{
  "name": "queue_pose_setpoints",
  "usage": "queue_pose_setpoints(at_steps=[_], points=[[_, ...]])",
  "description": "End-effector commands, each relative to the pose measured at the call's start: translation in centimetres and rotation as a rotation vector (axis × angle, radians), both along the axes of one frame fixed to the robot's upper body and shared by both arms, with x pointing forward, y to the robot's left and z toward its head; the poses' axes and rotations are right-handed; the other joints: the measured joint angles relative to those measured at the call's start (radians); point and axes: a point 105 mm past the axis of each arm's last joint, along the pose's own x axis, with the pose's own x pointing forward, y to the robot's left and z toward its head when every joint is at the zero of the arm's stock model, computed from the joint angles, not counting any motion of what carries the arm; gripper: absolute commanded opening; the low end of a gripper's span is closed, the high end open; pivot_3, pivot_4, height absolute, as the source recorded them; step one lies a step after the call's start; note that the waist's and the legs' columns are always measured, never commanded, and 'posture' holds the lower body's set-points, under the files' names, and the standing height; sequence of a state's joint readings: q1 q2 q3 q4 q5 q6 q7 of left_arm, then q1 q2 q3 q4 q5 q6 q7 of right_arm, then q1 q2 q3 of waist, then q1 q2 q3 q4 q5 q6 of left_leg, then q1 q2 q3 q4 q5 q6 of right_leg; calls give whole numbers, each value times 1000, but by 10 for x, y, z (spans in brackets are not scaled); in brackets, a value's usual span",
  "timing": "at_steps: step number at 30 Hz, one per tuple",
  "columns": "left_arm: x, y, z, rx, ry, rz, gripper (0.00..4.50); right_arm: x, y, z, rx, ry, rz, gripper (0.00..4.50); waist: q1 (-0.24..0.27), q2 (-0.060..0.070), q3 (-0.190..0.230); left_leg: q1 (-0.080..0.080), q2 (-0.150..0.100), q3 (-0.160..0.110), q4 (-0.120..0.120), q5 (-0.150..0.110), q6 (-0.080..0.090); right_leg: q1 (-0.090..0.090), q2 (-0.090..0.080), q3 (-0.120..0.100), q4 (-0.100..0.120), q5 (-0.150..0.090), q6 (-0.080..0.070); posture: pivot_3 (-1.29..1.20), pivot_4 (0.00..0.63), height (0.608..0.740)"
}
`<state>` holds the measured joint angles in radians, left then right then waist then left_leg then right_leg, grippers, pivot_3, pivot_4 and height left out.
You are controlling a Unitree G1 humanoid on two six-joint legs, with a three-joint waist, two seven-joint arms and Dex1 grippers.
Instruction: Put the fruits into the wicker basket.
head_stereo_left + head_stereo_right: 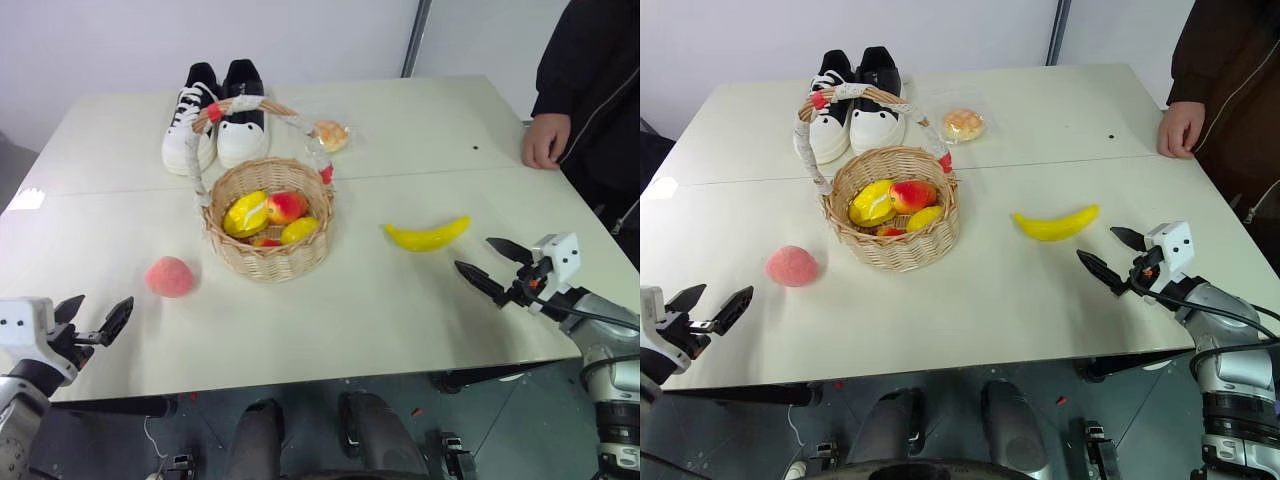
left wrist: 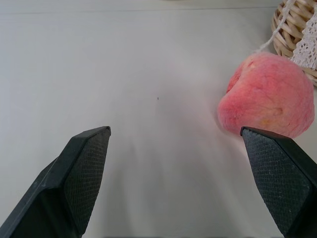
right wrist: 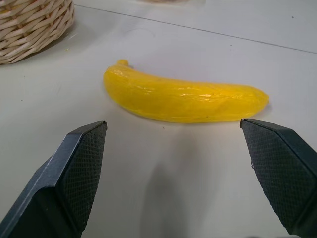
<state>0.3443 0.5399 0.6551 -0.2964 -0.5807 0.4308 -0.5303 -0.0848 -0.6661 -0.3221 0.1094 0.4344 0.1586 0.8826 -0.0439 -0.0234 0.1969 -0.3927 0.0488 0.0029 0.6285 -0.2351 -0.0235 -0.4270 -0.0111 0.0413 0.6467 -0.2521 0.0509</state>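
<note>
A: Peach (image 1: 169, 276) sits on the table (image 1: 420, 150), left of the basket (image 1: 268, 262) and near it, not touching. Banana (image 1: 427, 235) lies flat to the basket's right, well apart. Neither is in yet.

B: Left gripper (image 1: 96, 322)?

A: Jaws spread wide, empty, near the table's front edge short of the peach. In its wrist view the peach sits off toward one fingertip (image 2: 277, 163), not centred, so the arm likely needs to swing toward the basket side before closing.

B: Right gripper (image 1: 493, 264)?

A: Also wide open, holding nothing, pointed at the banana. Wrist view has the banana lying across between both fingers (image 3: 79, 163), end to end: the wrist needs to turn before pinching its middle.

B: Basket contents?

A: Some yellow and red fruit inside already. Handle (image 1: 250, 104) arches over the top, so drops probably go in from the side. Sneakers (image 1: 215, 110) and a wrapped bun (image 1: 330, 134) sit behind; a person's hand (image 1: 545, 140) rests on the far right edge
</note>
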Motion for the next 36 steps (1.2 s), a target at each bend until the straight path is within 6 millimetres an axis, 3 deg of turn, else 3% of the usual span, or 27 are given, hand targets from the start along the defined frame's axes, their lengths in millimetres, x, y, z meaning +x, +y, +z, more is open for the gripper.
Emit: queue_pose_setpoints(at_steps=[1, 10, 19, 25, 29, 36], points=[[1, 1, 12, 26, -38, -7, 4500, 0, 4, 14, -7, -62, 9, 4473, 0, 0, 0, 0, 0, 0, 0, 0, 0, 0, 0, 0, 0, 0, 0, 0, 150, 740], [7, -5, 16, -17, -45, -22, 4500, 3, 21, 28, -19, -94, 67, 4473, 0, 0, 0, 0, 0, 0, 0, 0, 0, 0, 0, 0, 0, 0, 0, 0, 150, 740], [19, -25, 34, 26, -71, -108, 4500, -5, 68, 59, -39, -119, 289, 4473, 0, 0, 0, 0, 0, 0, 0, 0, 0, 0, 0, 0, 0, 0, 0, 0, 150, 740], [32, -51, 47, 52, -38, -269, 4500, -46, 119, 68, -117, -25, 607, 4473, 4, -1, 0, 0, 0, 0, 0, 0, 0, 0, 0, 0, 0, 0, 0, 0, 150, 740], [46, -58, 44, 90, 43, -318, 4500, -61, 155, 83, -89, -85, 740, 4473, 0, -1, 0, 0, 0, 0, 0, 0, 0, 0, 0, 0, 0, 0, 0, 0, 150, 740], [58, -59, 38, 141, 126, -318, 4500, -69, 180, 84, -92, -136, 812, 4473, 1, -2, 0, -1, 0, 0, -1, 0, 0, -1, 0, 0, -1, 0, 0, 0, 150, 740]])
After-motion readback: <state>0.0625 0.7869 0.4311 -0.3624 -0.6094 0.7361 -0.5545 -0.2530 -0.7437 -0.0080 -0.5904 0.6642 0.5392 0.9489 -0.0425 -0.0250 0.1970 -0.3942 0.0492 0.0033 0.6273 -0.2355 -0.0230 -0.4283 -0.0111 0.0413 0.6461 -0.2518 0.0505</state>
